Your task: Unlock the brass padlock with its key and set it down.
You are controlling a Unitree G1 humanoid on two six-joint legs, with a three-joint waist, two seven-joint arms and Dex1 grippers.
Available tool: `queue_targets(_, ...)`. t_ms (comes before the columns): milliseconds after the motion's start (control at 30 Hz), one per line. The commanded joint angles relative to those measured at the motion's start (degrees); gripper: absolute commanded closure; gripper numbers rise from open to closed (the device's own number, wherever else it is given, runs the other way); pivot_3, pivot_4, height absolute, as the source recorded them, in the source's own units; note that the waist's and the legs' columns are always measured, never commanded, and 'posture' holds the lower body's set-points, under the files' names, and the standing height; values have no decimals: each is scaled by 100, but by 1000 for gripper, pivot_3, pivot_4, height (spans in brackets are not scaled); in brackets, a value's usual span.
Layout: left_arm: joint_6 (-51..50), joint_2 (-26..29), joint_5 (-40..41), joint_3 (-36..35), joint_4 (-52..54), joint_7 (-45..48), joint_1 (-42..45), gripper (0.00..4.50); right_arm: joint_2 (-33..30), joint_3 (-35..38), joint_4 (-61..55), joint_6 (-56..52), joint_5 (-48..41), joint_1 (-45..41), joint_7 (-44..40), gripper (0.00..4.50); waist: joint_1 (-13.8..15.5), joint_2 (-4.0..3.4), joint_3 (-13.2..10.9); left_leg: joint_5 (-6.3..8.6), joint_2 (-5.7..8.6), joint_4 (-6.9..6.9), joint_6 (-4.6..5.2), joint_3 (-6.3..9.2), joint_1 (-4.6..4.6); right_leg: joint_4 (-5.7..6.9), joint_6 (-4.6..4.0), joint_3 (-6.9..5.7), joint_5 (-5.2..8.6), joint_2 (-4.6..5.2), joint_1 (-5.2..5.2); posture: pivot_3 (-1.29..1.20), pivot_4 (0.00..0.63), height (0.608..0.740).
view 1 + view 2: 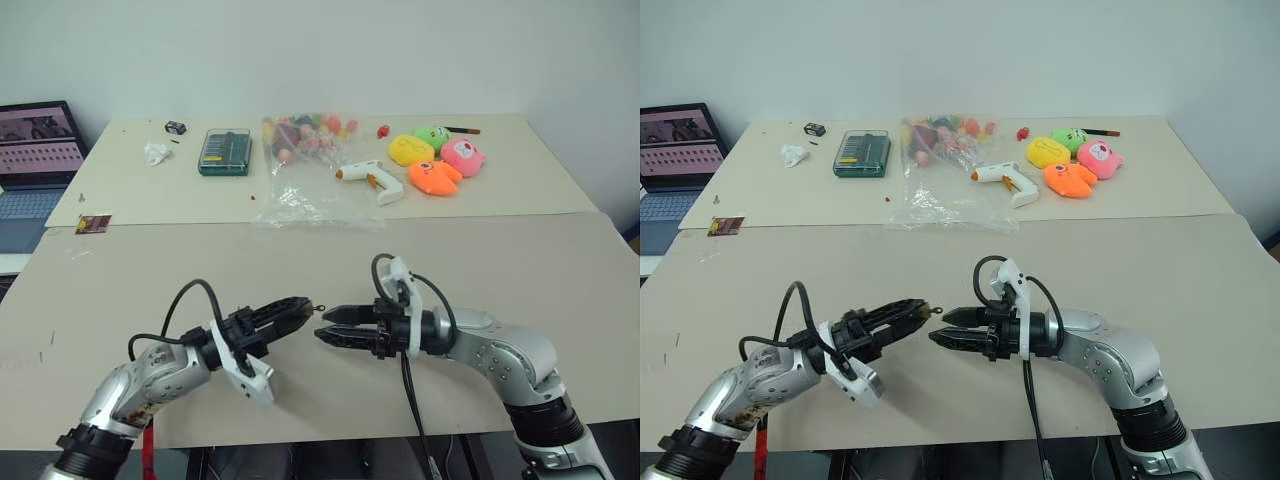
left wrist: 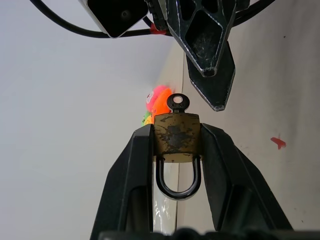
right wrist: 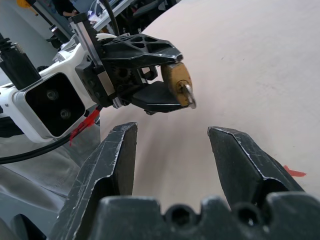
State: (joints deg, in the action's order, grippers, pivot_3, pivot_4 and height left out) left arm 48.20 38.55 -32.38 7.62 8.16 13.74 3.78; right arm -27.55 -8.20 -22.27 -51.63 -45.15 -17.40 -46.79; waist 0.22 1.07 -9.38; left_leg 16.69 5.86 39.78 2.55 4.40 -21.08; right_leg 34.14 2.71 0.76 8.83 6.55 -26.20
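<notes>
Surface: beige table (image 1: 560,270), clutter along its far side.
Left gripper (image 1: 300,310): level, fingers pinching the brass padlock (image 2: 176,136), held above the table.
Key (image 2: 178,103): sticking from the padlock's body.
Right gripper (image 1: 330,326): fingers spread, tips just beside the key.

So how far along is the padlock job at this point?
Done: the left hand is shut on the small squarish brass padlock, with the small pale metal key seated in its keyhole. In hand: the right hand is open, facing the key, not yet on it. Left: grip and turn the key, free the still-seated shackle, and set the lock on the table.
</notes>
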Motion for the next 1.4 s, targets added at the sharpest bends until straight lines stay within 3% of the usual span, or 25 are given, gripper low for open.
queue_targets(33,-83,-53,181,-13,247,51,44,3659,-6,96,-60,200,21,-58,-65,1677,-2,0,0,0,0,0,0,0,0,0,0,0,0,0,0,0,150,740)
queue_targets(667,-125,-156,284,11,184,207,-30,3659,51,232,-14,143,-10,-410,95,1677,-1,0,0,-1,0,1,-1,0,0,0,0,0,0,0,0,0,150,740)
queue_targets(767,-216,-197,315,-7,209,237,-24,3659,34,235,13,164,21,-463,88,2356,-1,0,0,-1,0,1,-1,0,0,0,0,0,0,0,0,0,150,740)
queue_targets(967,-433,-215,497,12,263,433,230,3659,12,221,41,116,-6,-528,58,4473,1,0,0,0,0,1,-1,0,-1,0,0,0,0,0,0,0,150,740)
queue_targets(1167,-459,-190,570,-9,308,543,365,3659,49,201,48,54,-45,-555,32,4473,-10,0,0,-1,0,1,-1,0,-1,0,-1,1,-1,0,0,0,150,740)
queue_targets(1400,273,-63,-563,-200,89,-146,841,3659,97,312,48,-470,-562,-551,10,4473,10,0,0,-1,0,2,-2,0,0,0,-2,0,-2,0,2,0,150,740)
